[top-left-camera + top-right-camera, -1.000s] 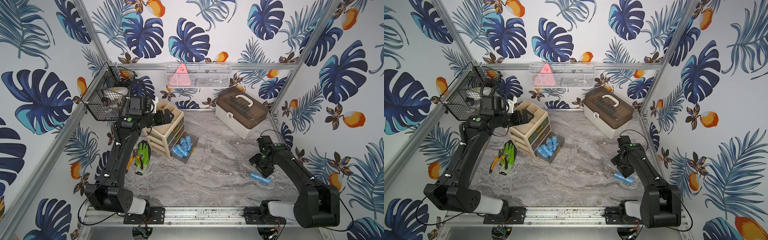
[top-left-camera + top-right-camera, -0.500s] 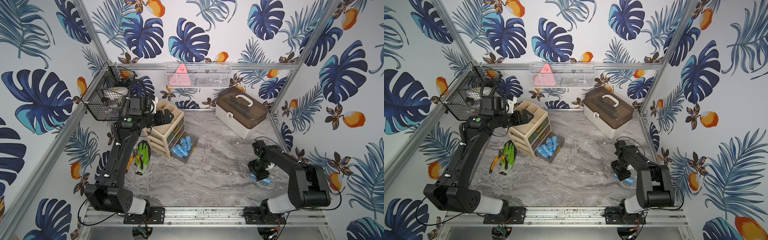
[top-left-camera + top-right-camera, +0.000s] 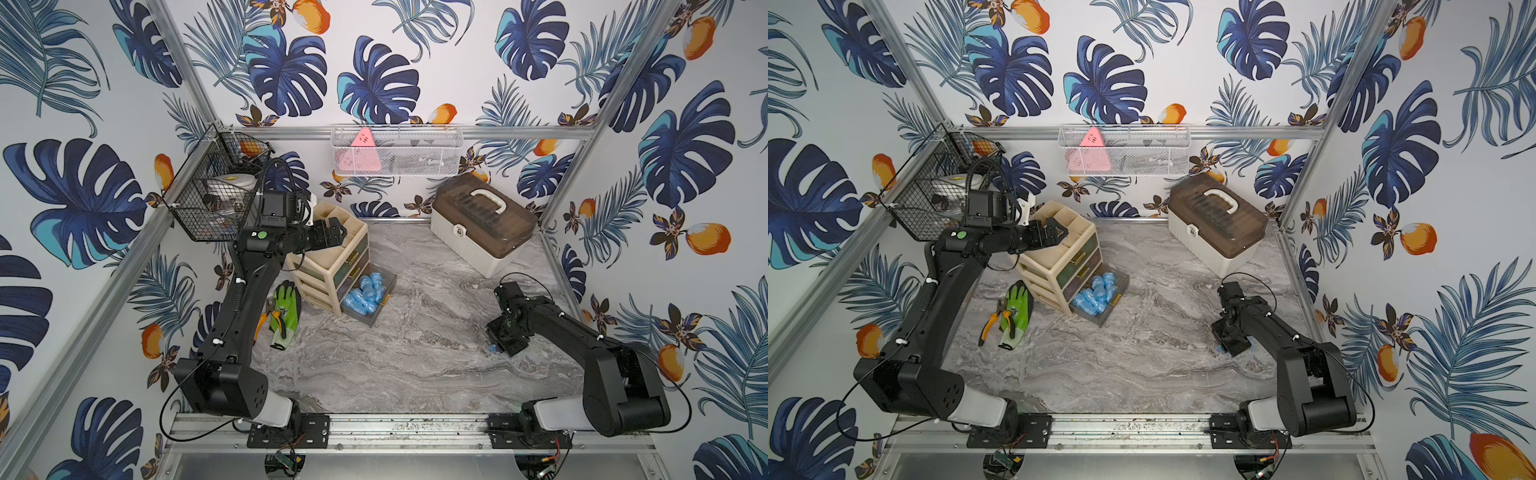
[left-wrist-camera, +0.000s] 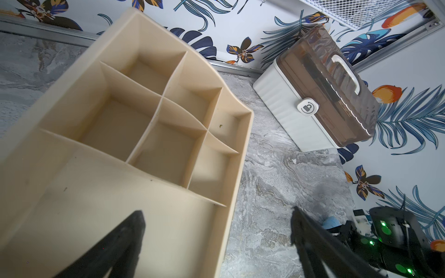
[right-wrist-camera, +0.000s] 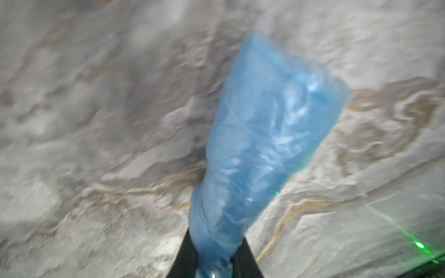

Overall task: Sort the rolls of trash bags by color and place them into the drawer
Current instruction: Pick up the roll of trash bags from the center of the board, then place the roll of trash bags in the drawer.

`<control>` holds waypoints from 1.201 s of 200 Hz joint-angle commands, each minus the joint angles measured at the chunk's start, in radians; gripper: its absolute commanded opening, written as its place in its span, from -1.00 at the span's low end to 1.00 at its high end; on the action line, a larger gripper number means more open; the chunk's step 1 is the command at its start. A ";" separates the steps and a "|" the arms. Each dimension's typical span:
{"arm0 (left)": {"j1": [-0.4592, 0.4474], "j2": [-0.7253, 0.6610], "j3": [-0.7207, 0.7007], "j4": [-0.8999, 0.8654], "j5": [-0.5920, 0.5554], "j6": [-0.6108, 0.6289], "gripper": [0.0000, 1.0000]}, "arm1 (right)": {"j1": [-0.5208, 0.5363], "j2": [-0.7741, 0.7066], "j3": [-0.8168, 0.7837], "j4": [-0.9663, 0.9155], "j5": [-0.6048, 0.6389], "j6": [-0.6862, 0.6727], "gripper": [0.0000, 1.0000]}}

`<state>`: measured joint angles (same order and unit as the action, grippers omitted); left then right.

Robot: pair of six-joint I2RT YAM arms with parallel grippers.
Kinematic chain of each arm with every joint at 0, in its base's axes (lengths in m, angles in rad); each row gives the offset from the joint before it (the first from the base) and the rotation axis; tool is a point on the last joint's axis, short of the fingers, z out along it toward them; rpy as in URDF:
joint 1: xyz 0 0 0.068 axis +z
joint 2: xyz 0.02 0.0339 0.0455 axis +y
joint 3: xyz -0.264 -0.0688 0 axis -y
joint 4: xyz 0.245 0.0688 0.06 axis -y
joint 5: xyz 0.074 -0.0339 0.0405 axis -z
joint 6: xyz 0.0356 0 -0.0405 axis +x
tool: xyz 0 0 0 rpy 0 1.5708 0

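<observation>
The grey marbled table [image 3: 415, 374] carries a beige chest of drawers [image 3: 320, 286]. Its bottom drawer [image 3: 380, 307] is pulled out and already holds a heap of light blue rolls [image 3: 365, 293]; no green or pink ones show outside the chest. The left gripper [image 3: 334, 232] hovers over the chest's top tray just as it did a second ago, jaws spread wide and empty. The change is on the other side. The right gripper [image 3: 505, 338] is well apart from the chest, on the side its open drawer faces. A second ago it stood above a lone blue roll [image 5: 260, 144] with jaws apart; it has now dropped onto the roll and closed, pinching the crinkly plastic at one end. From above only a sliver of blue shows beneath it. This looks like the last loose roll secured, so what probably remains is lifting it across to the open drawer.
</observation>
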<state>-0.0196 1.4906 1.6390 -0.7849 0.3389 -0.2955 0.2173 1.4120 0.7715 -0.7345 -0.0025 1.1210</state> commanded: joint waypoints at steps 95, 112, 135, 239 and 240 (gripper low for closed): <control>0.003 0.067 0.051 -0.041 -0.117 0.024 0.91 | 0.429 0.325 0.413 0.518 -0.490 -0.428 -1.00; 0.003 0.074 0.062 -0.056 -0.131 0.029 0.91 | 0.465 0.382 0.512 0.513 -0.517 -0.433 -1.00; 0.003 0.076 0.063 -0.063 -0.143 0.030 0.91 | 0.485 0.475 0.642 0.488 -0.556 -0.429 -0.99; 0.003 0.089 0.072 -0.091 -0.166 0.048 0.90 | 0.467 0.827 1.086 0.089 -0.608 -0.643 -0.91; 0.004 0.089 0.073 -0.092 -0.166 0.048 0.90 | 0.466 0.827 1.085 0.089 -0.609 -0.643 -0.91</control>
<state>-0.0189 1.5780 1.7088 -0.8326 0.1875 -0.2592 0.6956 2.2208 1.8462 -0.5442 -0.5838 0.5392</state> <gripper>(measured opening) 0.951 0.192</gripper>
